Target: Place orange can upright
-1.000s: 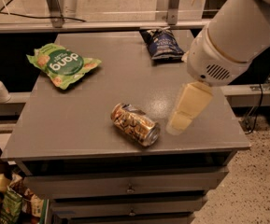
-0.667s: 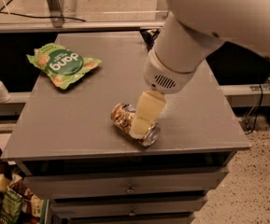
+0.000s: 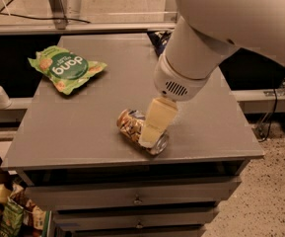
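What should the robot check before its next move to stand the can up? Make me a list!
1. Orange can upright: not ok, it lies on its side.
2. End effector at the can: ok, it is down right over the can.
3. Firm hold on the can: cannot tell.
4. Can fully on the table: ok, though near the front edge.
5. Green snack bag out of the way: ok, it lies apart at the back left.

Grey drawer cabinet (image 3: 83,122), speckled floor (image 3: 275,191), perhaps glass partition (image 3: 117,1) behind.
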Robot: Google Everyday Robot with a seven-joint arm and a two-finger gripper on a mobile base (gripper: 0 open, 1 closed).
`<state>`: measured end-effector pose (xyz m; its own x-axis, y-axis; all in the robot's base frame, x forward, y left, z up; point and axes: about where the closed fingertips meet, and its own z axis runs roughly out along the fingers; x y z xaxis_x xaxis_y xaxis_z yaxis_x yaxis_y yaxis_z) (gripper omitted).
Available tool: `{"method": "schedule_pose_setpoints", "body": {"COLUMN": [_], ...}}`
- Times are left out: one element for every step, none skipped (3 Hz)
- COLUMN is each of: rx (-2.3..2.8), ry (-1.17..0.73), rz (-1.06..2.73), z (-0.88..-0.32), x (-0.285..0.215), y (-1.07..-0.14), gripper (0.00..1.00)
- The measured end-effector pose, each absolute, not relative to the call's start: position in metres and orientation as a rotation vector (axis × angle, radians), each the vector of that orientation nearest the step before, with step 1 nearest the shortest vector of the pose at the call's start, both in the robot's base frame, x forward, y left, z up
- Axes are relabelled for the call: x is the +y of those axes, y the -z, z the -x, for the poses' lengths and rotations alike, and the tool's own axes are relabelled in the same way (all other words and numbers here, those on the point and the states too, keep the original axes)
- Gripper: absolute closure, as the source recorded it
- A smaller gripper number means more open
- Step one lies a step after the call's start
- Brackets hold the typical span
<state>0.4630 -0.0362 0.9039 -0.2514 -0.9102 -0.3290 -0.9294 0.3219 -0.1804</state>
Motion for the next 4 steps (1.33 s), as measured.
{"method": "schedule_pose_setpoints", "body": {"rx": [2.213, 2.215, 2.252, 2.451], "ry": [0.029, 0.104, 0.253, 0.256], "rz": [1.597, 1.549, 1.472, 1.316], "z": [-0.463, -0.465, -0.489, -0.522], "x": [-0.031, -0.029, -0.015, -0.019], "y": [-0.901, -0.897, -0.882, -0.842], "gripper": [0.0, 0.0, 0.0, 0.0]}}
